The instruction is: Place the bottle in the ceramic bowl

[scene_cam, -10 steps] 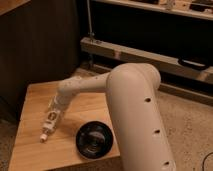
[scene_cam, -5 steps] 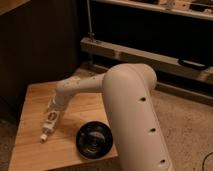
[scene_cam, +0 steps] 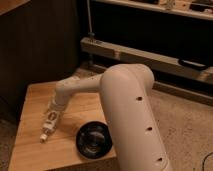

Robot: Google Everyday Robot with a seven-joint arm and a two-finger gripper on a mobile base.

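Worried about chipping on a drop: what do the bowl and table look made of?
The bowl: glossy black with highlights inside, likely glazed ceramic. The table: pale matte wood, judging by its tan colour. The gripper hangs over the table, left of the bowl.

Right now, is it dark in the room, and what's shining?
In the camera view, the back is dim; warm light falls on the wooden table; the ceramic bowl glints inside; the claw hangs over the table beside the bowl.

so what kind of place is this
probably a lab or workshop: speckled floor, metal racking behind, and a robot arm with its gripper over a wooden table near the ceramic bowl
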